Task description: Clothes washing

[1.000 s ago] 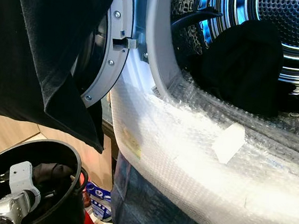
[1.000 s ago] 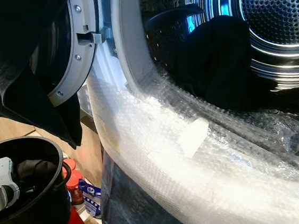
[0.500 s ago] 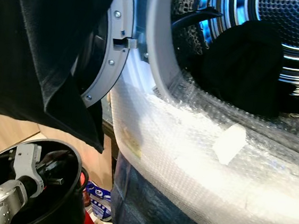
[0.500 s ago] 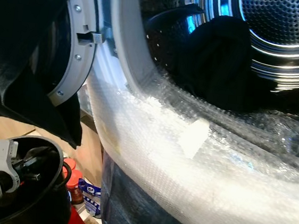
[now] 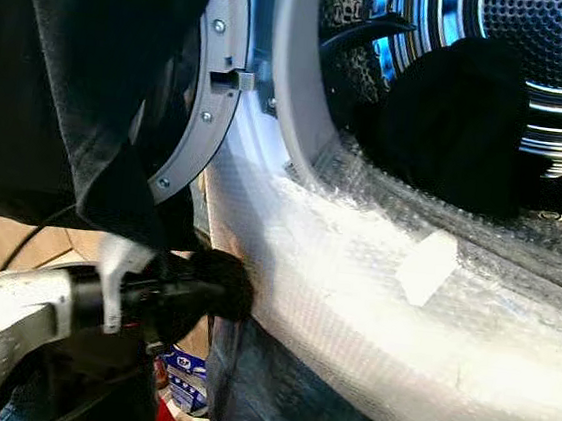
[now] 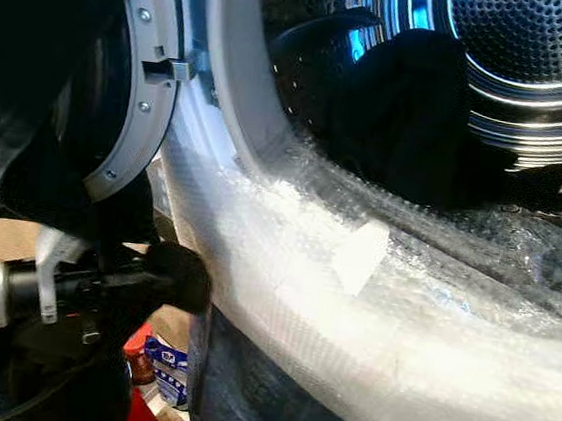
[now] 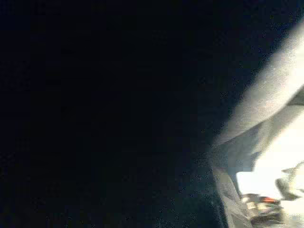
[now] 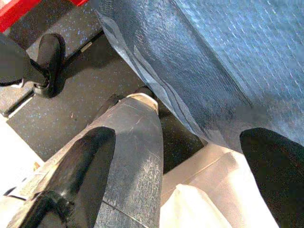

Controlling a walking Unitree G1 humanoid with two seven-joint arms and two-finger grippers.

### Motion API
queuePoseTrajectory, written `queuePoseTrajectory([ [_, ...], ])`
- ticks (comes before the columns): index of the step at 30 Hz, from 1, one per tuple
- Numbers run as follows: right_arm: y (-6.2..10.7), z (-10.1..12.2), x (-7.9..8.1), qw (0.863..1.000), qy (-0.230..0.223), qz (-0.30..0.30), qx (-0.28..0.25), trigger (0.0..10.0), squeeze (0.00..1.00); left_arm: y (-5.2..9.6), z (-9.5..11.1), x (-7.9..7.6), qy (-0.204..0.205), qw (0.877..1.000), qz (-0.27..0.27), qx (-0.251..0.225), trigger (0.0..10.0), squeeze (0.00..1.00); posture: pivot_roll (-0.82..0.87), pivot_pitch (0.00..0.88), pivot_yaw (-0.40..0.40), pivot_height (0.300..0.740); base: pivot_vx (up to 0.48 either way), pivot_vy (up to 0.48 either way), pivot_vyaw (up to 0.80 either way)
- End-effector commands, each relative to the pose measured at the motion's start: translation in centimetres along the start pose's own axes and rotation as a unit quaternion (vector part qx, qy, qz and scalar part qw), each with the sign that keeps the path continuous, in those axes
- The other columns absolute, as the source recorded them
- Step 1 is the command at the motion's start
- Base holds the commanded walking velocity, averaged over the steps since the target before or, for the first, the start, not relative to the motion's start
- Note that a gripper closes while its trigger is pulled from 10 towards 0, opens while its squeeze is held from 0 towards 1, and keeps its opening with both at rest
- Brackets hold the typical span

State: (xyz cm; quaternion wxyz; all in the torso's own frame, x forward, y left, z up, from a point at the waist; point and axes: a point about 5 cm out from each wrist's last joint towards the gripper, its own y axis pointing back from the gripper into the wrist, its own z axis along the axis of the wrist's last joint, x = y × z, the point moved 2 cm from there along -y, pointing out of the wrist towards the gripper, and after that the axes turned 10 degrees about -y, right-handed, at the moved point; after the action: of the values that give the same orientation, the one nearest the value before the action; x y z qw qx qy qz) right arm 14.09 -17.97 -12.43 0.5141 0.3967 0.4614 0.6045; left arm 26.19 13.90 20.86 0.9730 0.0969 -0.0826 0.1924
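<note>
Our left gripper (image 5: 215,286) seems clenched on a dark garment (image 5: 221,283), a soft, light, floppy bundle best pinched at a bunched fold, just beside the bubble-wrapped washer front (image 5: 374,281) below the open drum (image 5: 538,57), where another black garment (image 5: 456,123) lies.

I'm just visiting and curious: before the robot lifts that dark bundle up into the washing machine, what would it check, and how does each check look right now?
1. Washer door swung open: ok.
2. Drum opening free to take more: ok; the black clothes in the drum leave space above.
3. Left hand holding a black garment: ok, a dark wad sits at its tip.
4. Grip firm enough to lift: cannot tell; the left wrist view is almost black.
5. Path over the bubble wrap on the washer's front: cannot tell; the hand is right against it, below the rim.
6. Right hand out of the way: ok, low by the floor.
</note>
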Motion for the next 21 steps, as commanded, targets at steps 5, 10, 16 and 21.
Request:
queuePoseTrajectory([
  [5, -0.1, -0.9, 0.4, 1.0, -0.003, 0.001, 0.02, 10.0, 0.0, -3.3, 1.8, -1.3, -0.02, 0.994, -0.105, -0.033, 0.0, 0.0, 0.04, 0.0, -0.021, 0.74, 0.0, 0.0, 0.0],
  [10, -0.1, -0.4, 0.5, 1.0, -0.01, -0.001, 0.015, 10.0, 0.0, -6.4, 2.6, -2.6, -0.028, 0.984, -0.166, -0.052, 0.0, 0.0, 0.02, 0.0, -0.003, 0.74, 0.0, 0.0, 0.0],
  [16, -0.1, -0.2, 0.9, 1.0, -0.01, 0.004, 0.016, 10.0, 0.0, -9.1, 4.4, -5.2, -0.03, 0.96, -0.263, -0.089, 0.0, 0.0, 0.03, 0.0, 0.003, 0.74, 0.0, 0.0, 0.0],
  [21, -0.1, 0.0, 1.0, 1.0, -0.013, 0.005, 0.012, 10.0, 0.0, -11.7, 3.7, -9.3, -0.011, 0.923, -0.373, -0.091, 0.0, 0.0, 0.01, 0.0, 0.016, 0.74, 0.0, 0.0, 0.0],
])
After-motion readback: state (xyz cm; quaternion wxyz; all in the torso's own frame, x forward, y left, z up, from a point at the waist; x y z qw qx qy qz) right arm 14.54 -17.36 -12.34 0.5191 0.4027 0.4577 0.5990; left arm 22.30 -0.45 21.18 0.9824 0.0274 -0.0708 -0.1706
